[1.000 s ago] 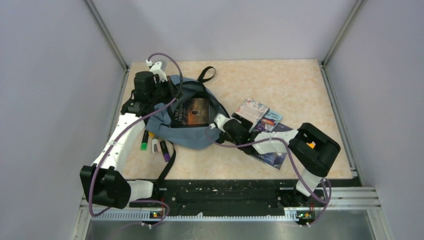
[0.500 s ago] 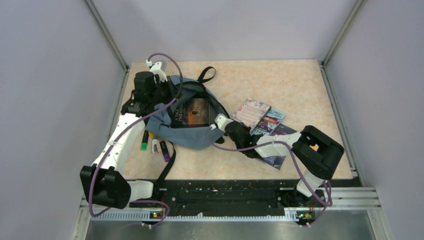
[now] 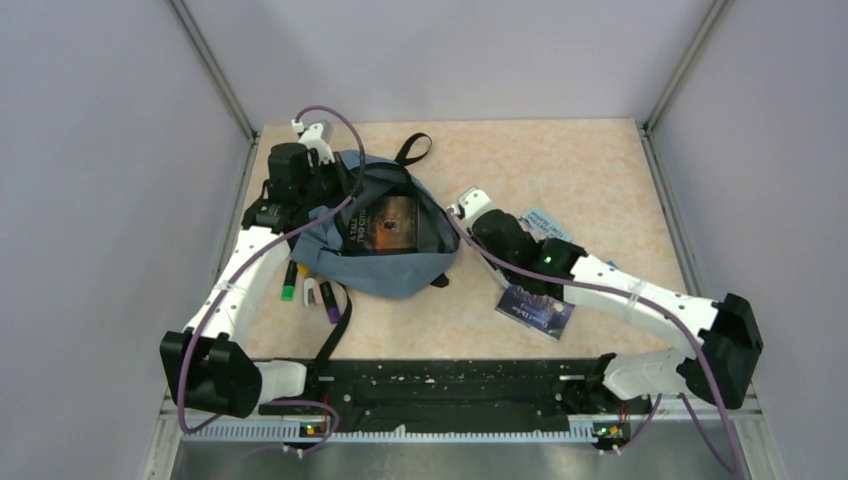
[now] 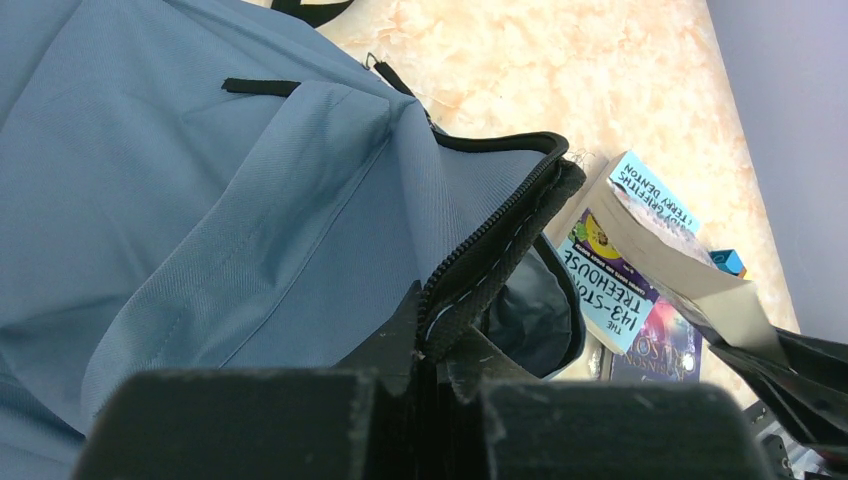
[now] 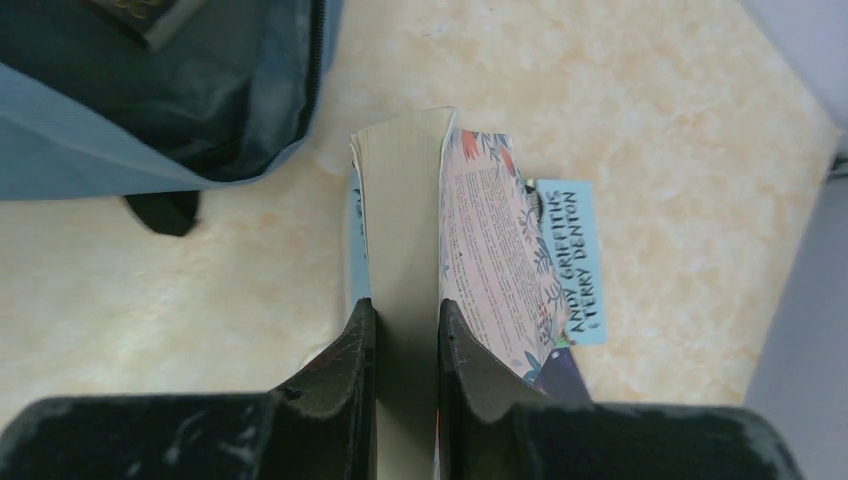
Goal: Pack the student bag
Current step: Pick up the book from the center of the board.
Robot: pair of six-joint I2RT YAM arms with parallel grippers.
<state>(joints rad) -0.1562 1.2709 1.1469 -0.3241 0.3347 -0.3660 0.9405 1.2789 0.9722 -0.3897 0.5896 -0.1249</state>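
Right wrist view gives you what the top view cannot: the right gripper (image 5: pixel 405 312) pinches a paperback (image 5: pixel 398 210) by its page edge, with the student bag (image 5: pixel 150 110) lying open just ahead-left of it. Left wrist view shows the left gripper (image 4: pixel 425 365) clamped on the bag's zipper rim (image 4: pixel 500 225), most of the interior hidden behind fabric.

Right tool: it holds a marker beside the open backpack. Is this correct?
Not a marker. The right tool holds a paperback book beside the open backpack, as the right wrist view shows.
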